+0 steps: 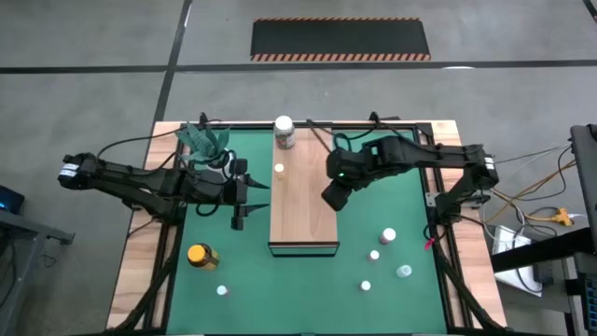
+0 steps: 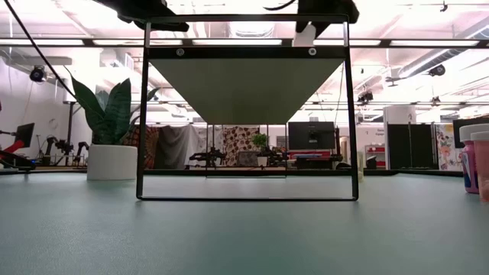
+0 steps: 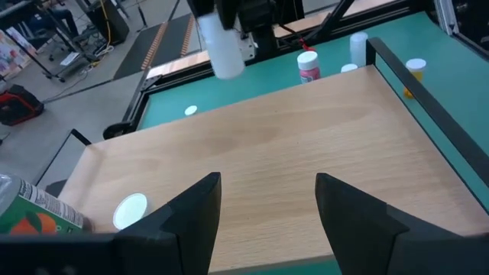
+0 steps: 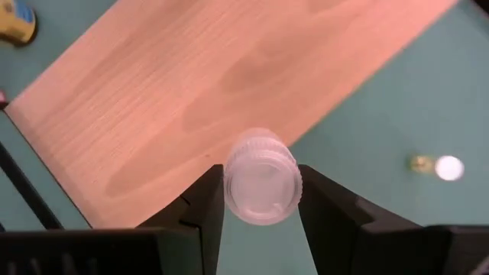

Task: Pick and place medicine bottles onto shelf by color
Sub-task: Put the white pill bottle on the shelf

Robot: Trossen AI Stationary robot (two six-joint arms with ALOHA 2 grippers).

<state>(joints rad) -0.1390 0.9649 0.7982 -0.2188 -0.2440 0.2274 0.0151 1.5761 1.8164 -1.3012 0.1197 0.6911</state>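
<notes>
The shelf (image 1: 303, 201) is a long light-wood board in the middle of the green mat. A white-lidded jar (image 1: 284, 132) and a tiny white-capped bottle (image 1: 278, 168) stand on its far end. My right gripper (image 1: 333, 196) hangs over the shelf's right edge, shut on a small white bottle (image 4: 262, 177), which also shows in the left wrist view (image 3: 221, 46). My left gripper (image 3: 267, 206) stands open just left of the shelf, pointing across it, with nothing between its fingers. An amber yellow-lidded jar (image 1: 201, 255) stands on the mat at the near left. My right gripper pinches the white bottle between its two fingers, one on each side of the upper end (image 4: 229, 183). The fingers come from above, slanting down. The bottle hangs below them (image 3: 225, 65), slightly tilted and lifted clear of the shelf.
Several tiny bottles stand on the mat to the right of the shelf, among them a pink one (image 3: 308, 67) and others (image 1: 389, 235) (image 1: 366, 285). One more (image 1: 222, 290) stands at the near left. A white pot with a green plant (image 2: 112, 149) is at the far left corner.
</notes>
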